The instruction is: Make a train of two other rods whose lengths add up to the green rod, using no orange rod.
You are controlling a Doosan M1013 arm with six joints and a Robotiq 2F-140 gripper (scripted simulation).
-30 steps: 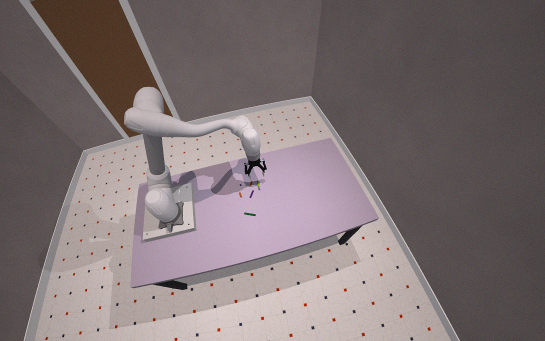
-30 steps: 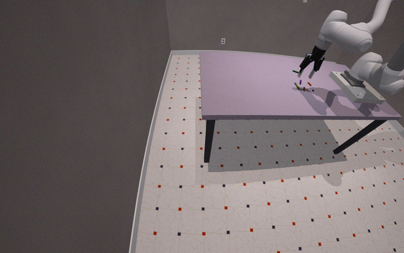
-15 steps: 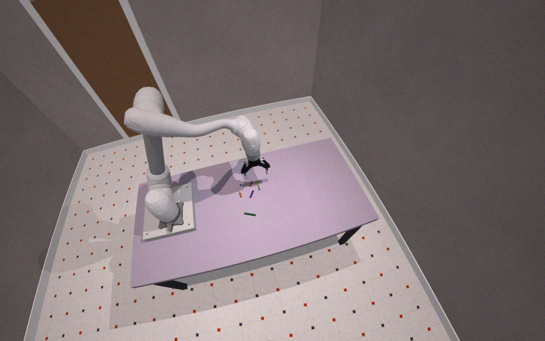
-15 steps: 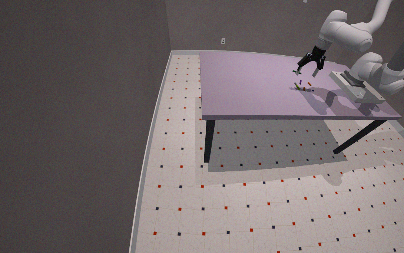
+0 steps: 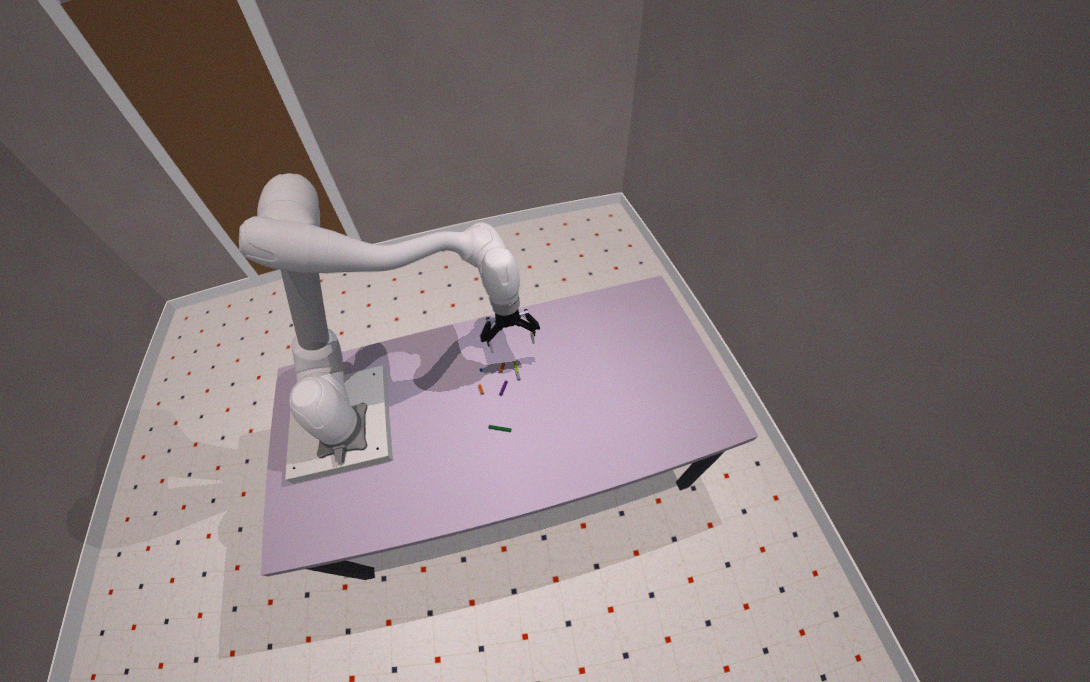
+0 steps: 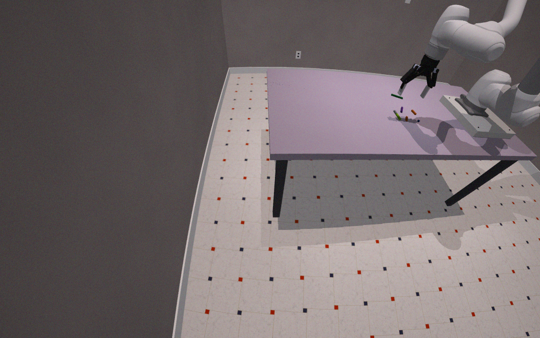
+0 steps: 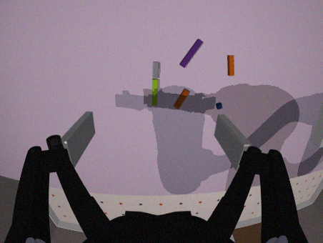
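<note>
My gripper [image 7: 155,124] is open and empty, raised above the purple table; it also shows in the top view [image 5: 509,335] and the exterior view [image 6: 412,91]. Ahead of it in the wrist view a lime rod [image 7: 155,92] and a grey rod [image 7: 156,69] lie flat, end to end in one line. In the top view this pair [image 5: 516,370] is small. A purple rod [image 7: 191,52] lies beyond, tilted. Two orange rods lie nearby, one in the arm's shadow [image 7: 181,98] and one further right [image 7: 230,64]. A small blue rod [image 7: 219,106] lies to the right.
The arm's base plate [image 5: 337,422] stands at the table's left end. The table's far edge [image 7: 181,202] shows under the fingers in the wrist view.
</note>
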